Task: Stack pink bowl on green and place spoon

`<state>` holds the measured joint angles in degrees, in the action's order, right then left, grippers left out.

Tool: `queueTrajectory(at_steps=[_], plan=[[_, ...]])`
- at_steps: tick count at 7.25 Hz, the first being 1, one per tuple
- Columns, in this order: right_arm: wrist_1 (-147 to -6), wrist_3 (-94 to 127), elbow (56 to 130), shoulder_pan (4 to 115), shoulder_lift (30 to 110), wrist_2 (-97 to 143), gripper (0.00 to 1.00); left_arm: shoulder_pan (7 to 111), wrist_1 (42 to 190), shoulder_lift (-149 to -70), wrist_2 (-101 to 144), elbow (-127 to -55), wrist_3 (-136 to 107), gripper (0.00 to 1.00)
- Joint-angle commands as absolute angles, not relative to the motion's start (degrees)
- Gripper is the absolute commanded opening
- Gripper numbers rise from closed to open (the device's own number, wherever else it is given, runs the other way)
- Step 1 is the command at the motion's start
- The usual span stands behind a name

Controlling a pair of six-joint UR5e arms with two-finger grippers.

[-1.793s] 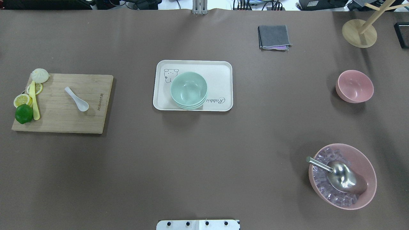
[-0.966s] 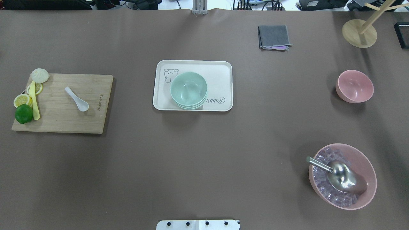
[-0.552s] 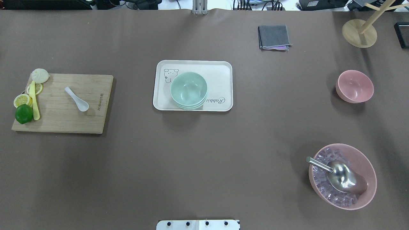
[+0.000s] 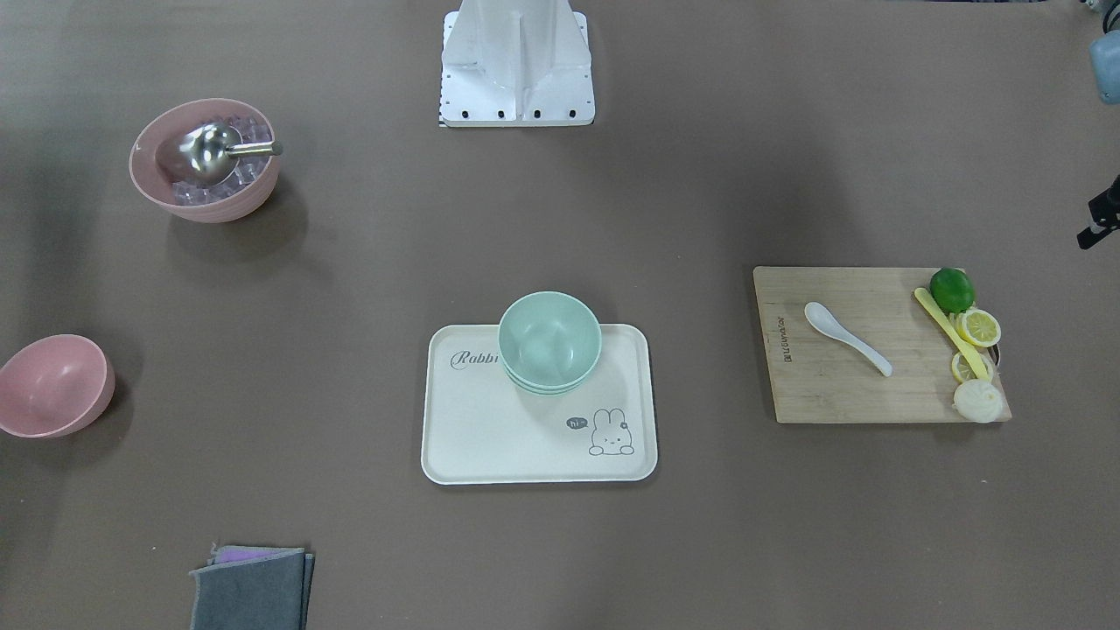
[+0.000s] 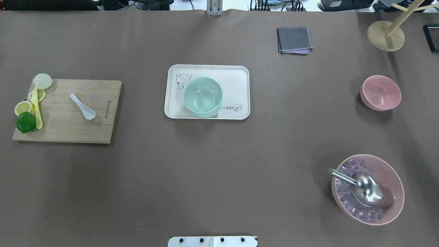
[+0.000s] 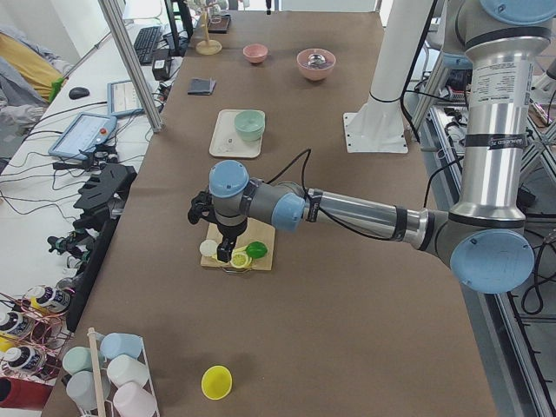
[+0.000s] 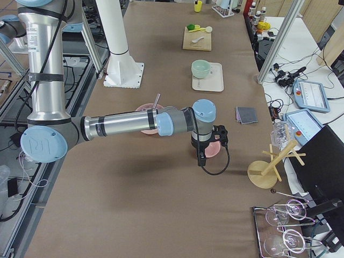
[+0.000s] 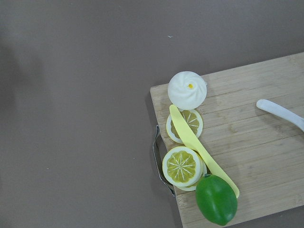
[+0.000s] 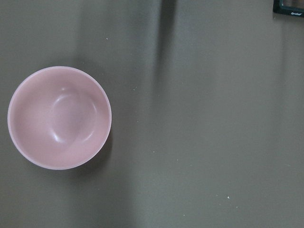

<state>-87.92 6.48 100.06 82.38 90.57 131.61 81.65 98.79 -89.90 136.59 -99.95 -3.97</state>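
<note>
The small pink bowl (image 5: 380, 92) stands empty on the table at the right, and fills the left of the right wrist view (image 9: 59, 117). Stacked green bowls (image 5: 202, 96) sit on a cream tray (image 5: 236, 73) at the centre. A white spoon (image 5: 82, 106) lies on a wooden cutting board (image 5: 68, 130) at the left. My left gripper (image 6: 228, 248) hangs above the board's outer end, and my right gripper (image 7: 203, 156) hangs above the pink bowl. Both show only in the side views, and they are open.
A large pink bowl (image 5: 394, 178) with ice cubes and a metal scoop stands near right. A grey cloth (image 5: 294, 40) and a wooden stand (image 5: 386, 35) are at the far edge. A lime (image 5: 25, 121), lemon slices, a yellow knife and a bun sit at the board's left end.
</note>
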Motion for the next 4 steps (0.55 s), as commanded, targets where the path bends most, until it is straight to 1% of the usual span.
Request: queueTrajectory(at_steps=[1,4], plan=[[-87.98,7.03,100.11,82.35,90.79,131.75,1.00,81.65,98.79,-89.65,136.58,-100.28,-4.22,0.98],[-87.98,7.29,100.02,82.09,90.70,131.84,1.00,81.65,98.79,-89.91,136.58,-100.02,-6.06,0.98]])
